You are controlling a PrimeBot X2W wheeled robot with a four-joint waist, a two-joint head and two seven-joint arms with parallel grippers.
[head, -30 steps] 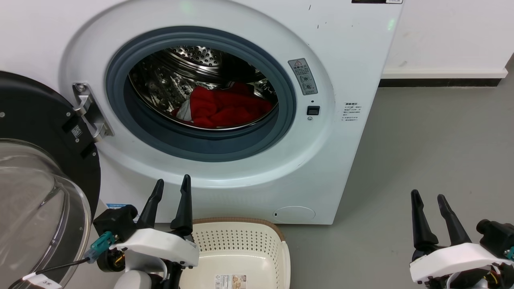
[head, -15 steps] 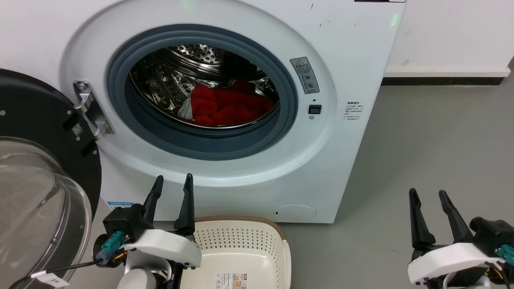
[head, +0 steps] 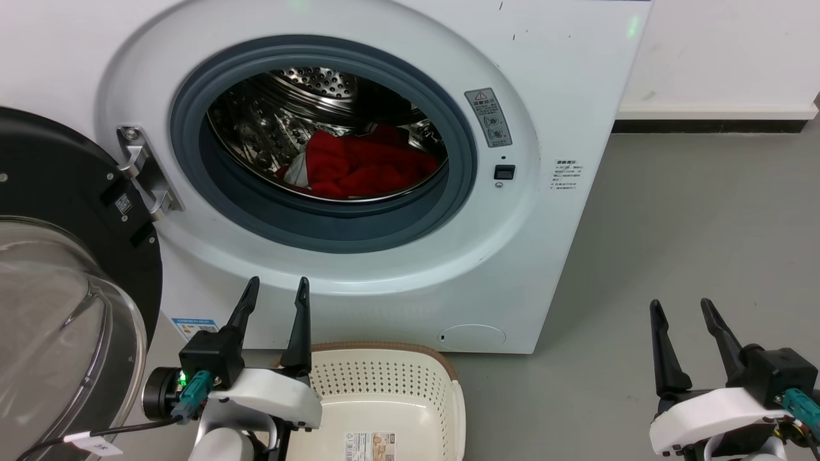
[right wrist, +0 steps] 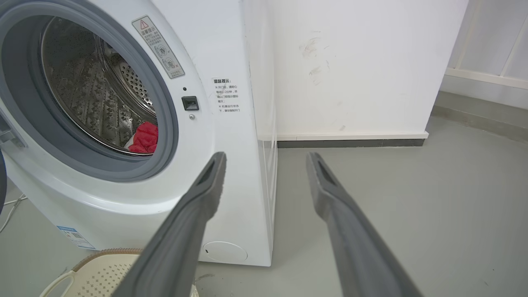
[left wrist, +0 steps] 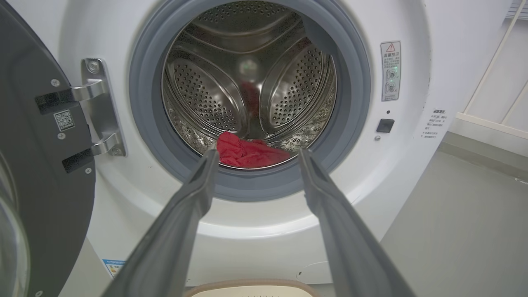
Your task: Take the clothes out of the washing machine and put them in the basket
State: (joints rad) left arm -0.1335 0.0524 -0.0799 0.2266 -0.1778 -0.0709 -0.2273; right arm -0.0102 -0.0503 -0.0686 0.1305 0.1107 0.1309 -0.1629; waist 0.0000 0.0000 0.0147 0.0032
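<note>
Grey floor meets the washing machine; its warning sticker, at two o'clock of the clothes, is illegible. Left gripper and right gripper hold their fingers spread.

A grey floor meets a scuffed white wall along a dark baseboard strip.

The head view's bottom edge cuts off the basket, its left edge the glass door. The rubber ring hides the lower edge of the clothes; the warning label is unreadably small.
</note>
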